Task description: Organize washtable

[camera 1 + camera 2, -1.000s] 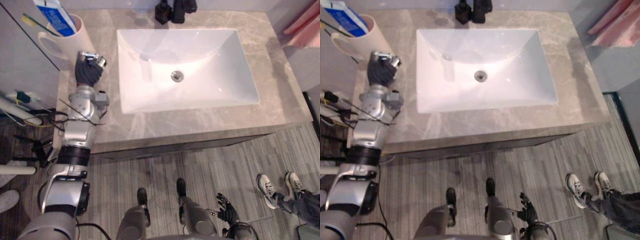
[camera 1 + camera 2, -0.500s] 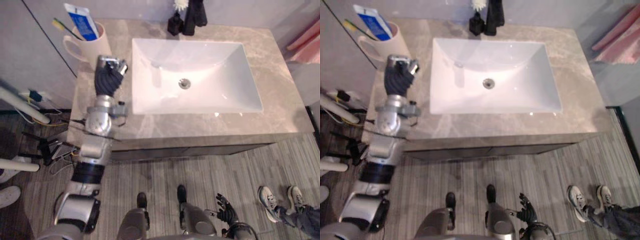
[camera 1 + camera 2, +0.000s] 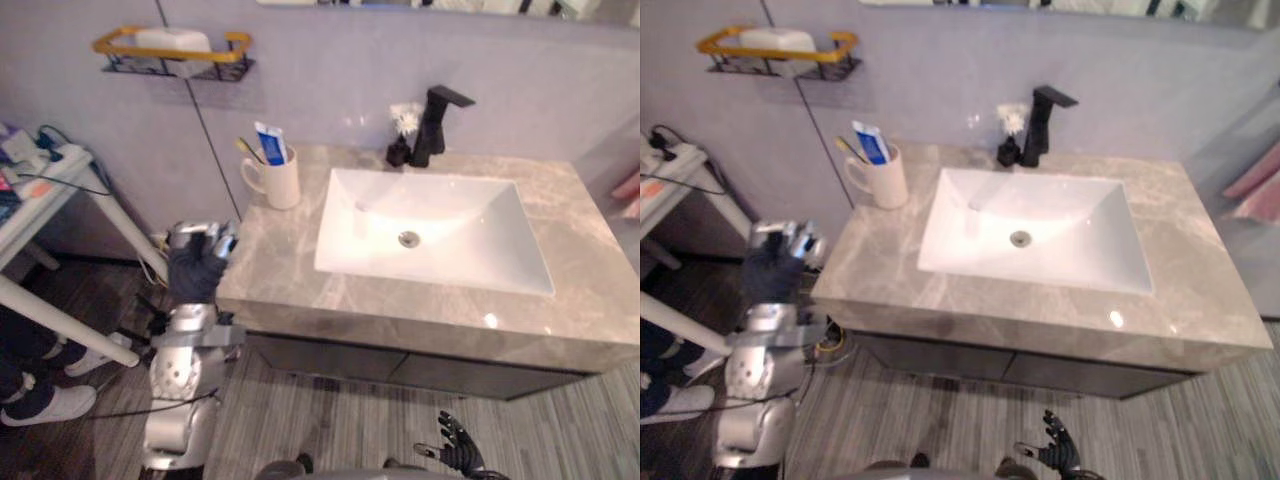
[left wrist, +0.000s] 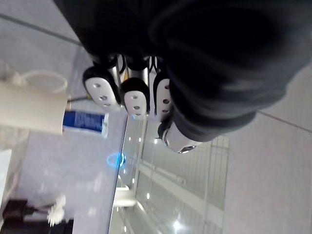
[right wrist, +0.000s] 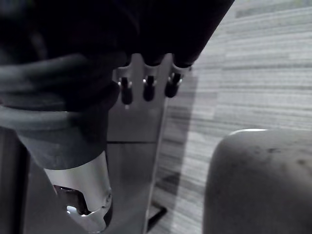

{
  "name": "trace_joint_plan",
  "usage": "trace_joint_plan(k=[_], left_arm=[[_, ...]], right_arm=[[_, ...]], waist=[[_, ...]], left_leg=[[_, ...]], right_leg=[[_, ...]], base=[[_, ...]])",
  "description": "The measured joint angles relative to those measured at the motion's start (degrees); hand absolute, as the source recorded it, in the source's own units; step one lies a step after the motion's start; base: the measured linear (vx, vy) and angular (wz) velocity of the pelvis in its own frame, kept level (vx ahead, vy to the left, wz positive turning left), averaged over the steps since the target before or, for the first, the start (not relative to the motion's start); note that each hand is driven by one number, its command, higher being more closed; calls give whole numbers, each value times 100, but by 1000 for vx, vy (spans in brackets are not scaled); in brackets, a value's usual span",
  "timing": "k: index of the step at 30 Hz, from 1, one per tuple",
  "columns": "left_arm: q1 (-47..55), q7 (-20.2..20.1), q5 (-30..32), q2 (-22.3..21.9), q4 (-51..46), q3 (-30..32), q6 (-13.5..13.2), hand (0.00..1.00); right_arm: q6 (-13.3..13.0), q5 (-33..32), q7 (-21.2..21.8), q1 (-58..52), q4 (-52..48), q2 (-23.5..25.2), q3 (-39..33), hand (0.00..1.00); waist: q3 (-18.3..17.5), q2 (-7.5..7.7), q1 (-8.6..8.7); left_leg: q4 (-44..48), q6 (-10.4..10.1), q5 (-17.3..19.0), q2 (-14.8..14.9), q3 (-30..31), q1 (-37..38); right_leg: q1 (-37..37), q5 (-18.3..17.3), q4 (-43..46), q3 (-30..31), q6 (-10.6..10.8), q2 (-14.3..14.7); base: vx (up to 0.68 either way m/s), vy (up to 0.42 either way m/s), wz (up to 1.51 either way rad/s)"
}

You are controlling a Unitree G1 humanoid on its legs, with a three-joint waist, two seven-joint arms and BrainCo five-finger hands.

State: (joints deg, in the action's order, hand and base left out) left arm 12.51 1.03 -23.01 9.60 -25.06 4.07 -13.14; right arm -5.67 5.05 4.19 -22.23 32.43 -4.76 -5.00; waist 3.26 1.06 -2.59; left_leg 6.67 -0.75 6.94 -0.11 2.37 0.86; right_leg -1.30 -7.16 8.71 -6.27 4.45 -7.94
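At the washtable's back left corner, in the head views, a cream mug [image 3: 276, 182] stands on the grey counter [image 3: 290, 255]. It is just left of the white sink [image 3: 440, 225], with a blue-and-white tube [image 3: 272, 143] and a toothbrush [image 3: 247, 150] standing in it. Behind the sink rises a black tap [image 3: 437, 122], with a small black bottle [image 3: 398, 153] and a white tuft [image 3: 405, 119] just beside it. On the wall above and left of the mug hangs a shelf [image 3: 172, 58] with a yellow rail, a white block [image 3: 172, 39] lying on it. The left hand [image 3: 197, 265] is raised just off the counter's left edge, apart from the mug, its fingers curled in on nothing. The right hand [image 3: 452, 457] hangs low over the floor [image 3: 330, 420], fingers spread. At far left stands a white table [image 3: 60, 175], and a person's white shoe [image 3: 45, 404] rests on the floor near it.

In the left wrist view, the fingertips [image 4: 136, 100] sit side by side, folded back toward the palm, with nothing between them. Past them show the mug [image 4: 29, 105], the tube [image 4: 83, 122] and, farther off, the white tuft [image 4: 56, 214].

In the right wrist view, the fingers [image 5: 148, 83] point down at a slant, relaxed and a little apart, holding nothing. Beyond them lie the floor's grey planks [image 5: 253, 63].
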Motion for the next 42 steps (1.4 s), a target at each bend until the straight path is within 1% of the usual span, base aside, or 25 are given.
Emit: trace_joint_plan(k=[2, 3, 5, 6, 7, 8, 9, 10, 11, 13, 16, 18, 19, 20, 21, 22, 23, 24, 26, 27, 30, 37, 39, 41, 42], left_arm=[[442, -103, -8, -147, 57, 192, 25, 100], [674, -144, -23, -225, 177, 313, 59, 0], [842, -227, -125, -365, 580, 466, 120, 0], [926, -227, -130, -510, 1017, 568, 172, 0], [966, -227, -129, -546, 1255, 600, 186, 0], [1012, -231, -128, -586, 1626, 686, 237, 0], [1006, -232, -106, -600, 2124, 696, 325, 0], [995, -237, -95, -606, 2478, 692, 379, 0], [988, -242, -74, -618, 2810, 689, 409, 0], [977, -247, 204, -666, 3757, 693, 518, 0], [883, -301, 448, -698, 4503, 689, 588, 0], [828, -341, 830, -761, 5202, 663, 633, 0], [823, -340, 926, -784, 5379, 658, 633, 0], [821, -334, 1214, -841, 5852, 612, 649, 0], [832, -333, 1395, -840, 6092, 533, 669, 0], [836, -334, 1501, -838, 6238, 496, 674, 0], [844, -347, 1642, -876, 6382, 476, 669, 0], [824, -343, 1749, -876, 6404, 480, 666, 0], [756, -352, 1818, -879, 6585, 484, 662, 0], [668, -347, 1877, -878, 6757, 489, 655, 0], [520, -324, 2104, -838, 7023, 512, 657, 0], [456, -174, 2149, -839, 7132, 568, 639, 0], [366, -161, 2150, -827, 7132, 614, 641, 0], [85, -83, 2163, -823, 7121, 659, 678, 0], [-64, -79, 2214, -826, 7159, 597, 746, 0]], right_arm=[[1, 1, -2, 44, 13, 68, -4, 0], [-2, 3, 0, 57, 41, 157, -4, 0], [1, 8, 2, 31, 197, 260, 21, 0], [12, 21, 32, 46, 285, 281, 56, 0], [24, 22, 52, 38, 300, 286, 54, 0], [55, 23, 65, 47, 345, 285, 50, 0], [78, 23, 71, 47, 443, 283, 50, 0], [106, 22, 74, 56, 501, 285, 49, 0], [125, 22, 77, 53, 522, 283, 45, 0], [148, 21, 76, 53, 644, 267, 42, 0], [164, 6, 75, 37, 716, 263, 29, 0], [159, 6, 66, 83, 805, 257, 26, 0], [156, 4, 68, 111, 852, 254, 21, 0], [155, 0, 55, 172, 938, 238, 20, 0], [153, 1, 41, 178, 937, 216, 46, 0], [143, -22, 88, 183, 942, 202, 60, 0], [35, -271, 291, 190, 967, 190, 40, 0], [-28, -397, 316, 200, 980, 202, 41, 0], [15, -273, 153, 208, 1084, 229, 45, 0], [-23, -270, 151, 209, 1129, 223, 19, 0], [-65, -269, 73, 227, 1240, 224, -110, 0], [-32, -237, -49, 299, 1399, 172, -199, 0], [-25, -216, -48, 414, 1391, 153, -194, 0], [-9, -214, -54, 497, 1386, 150, -186, 0], [3, -212, -66, 479, 1380, 186, -184, 0]], waist=[[-76, 38, -10], [-102, 68, -74], [-215, 53, -172], [-284, 91, -174], [-311, 32, -174], [-386, 29, -166], [-450, 62, -154], [-467, 31, -152], [-468, 38, -152], [-476, 43, -143], [-482, 56, -133], [-495, 74, -136], [-494, 73, -135], [-494, 71, -131], [-493, 71, -133], [-494, 71, -133], [-493, 71, -132], [-490, 68, -127], [-455, 72, -119], [-451, 30, -115], [-448, 6, -113], [-413, -3, -128], [-281, 9, -136], [-43, 99, -119], [24, 124, -90]], left_leg=[[8, -16, 18, -12, 59, 42], [7, -24, 34, -9, 76, 103], [9, -4, 63, 3, 73, 123], [13, -3, 89, 5, 72, 205], [26, -21, 113, 6, 67, 204], [44, -23, 113, 12, 57, 208], [61, -42, 100, 14, 63, 218], [78, -41, 97, 14, 74, 228], [81, -42, 98, 14, 75, 255], [85, -42, 95, 6, 94, 290], [90, -23, 69, -13, 168, 298], [15, -45, 15, -22, 213, 310], [-5, -52, 4, -23, 219, 318], [-84, -48, -43, -24, 219, 373], [-105, -54, -50, -24, 221, 393], [-122, -63, -58, -23, 220, 405], [-191, -73, -94, -20, 218, 430], [-264, -64, -156, -18, 218, 457], [-301, -65, -186, -14, 207, 530], [-331, -65, -186, -12, 190, 574], [-376, -66, -186, 14, 135, 612], [-333, -83, -153, 19, 10, 549], [-58, -74, -23, 0, 7, 359], [630, -80, 253, -157, 267, -155], [891, -24, 350, -303, 522, -370]], right_leg=[[-78, -23, 7, -63, 3, -18], [-152, -48, 11, -104, 11, -19], [-186, -72, 22, -138, 22, -19], [-279, -88, 19, -154, 24, -21], [-284, -96, 20, -158, 26, -22], [-293, -95, 20, -157, 27, -23], [-312, -95, 20, -166, 28, -24], [-334, -96, 19, -179, 29, -23], [-362, -98, 19, -183, 32, -24], [-405, -99, 18, -203, 36, -31], [-460, -107, 7, -289, 48, -47], [-461, -111, 5, -329, 55, -54], [-460, -111, 4, -334, 55, -56], [-472, -116, 3, -330, 62, -59], [-485, -121, 2, -330, 68, -59], [-486, -124, 3, -328, 70, -58], [-480, -125, 4, -323, 71, -57], [-467, -125, 8, -320, 71, -56], [-473, -125, 10, -303, 70, -52], [-493, -127, 11, -282, 70, -49], [-471, -128, 12, -211, 68, -23], [-343, -136, 57, -106, 75, -17], [-183, -251, 283, -90, 83, -35], [219, -674, 1128, -110, 218, -182], [381, -844, 1555, -26, 221, -269]], base=[[-19, -9, 21], [-30, -8, 11], [-23, -17, 9], [-9, -13, 8], [0, 0, 0], [0, 0, 0], [0, 0, 0], [0, 0, 0], [0, 0, 0], [-31, 3, 4], [-15, -2, 13], [-10, -11, 12], [-2, -12, 4], [0, 0, 0], [0, 0, 0], [0, 0, 0], [0, 0, 0], [0, 0, 0], [-7, 0, -3], [-27, 6, -7], [-37, 5, -10], [-18, 10, -9], [-34, 11, 3], [-46, -8, 53], [-30, -36, 93]])
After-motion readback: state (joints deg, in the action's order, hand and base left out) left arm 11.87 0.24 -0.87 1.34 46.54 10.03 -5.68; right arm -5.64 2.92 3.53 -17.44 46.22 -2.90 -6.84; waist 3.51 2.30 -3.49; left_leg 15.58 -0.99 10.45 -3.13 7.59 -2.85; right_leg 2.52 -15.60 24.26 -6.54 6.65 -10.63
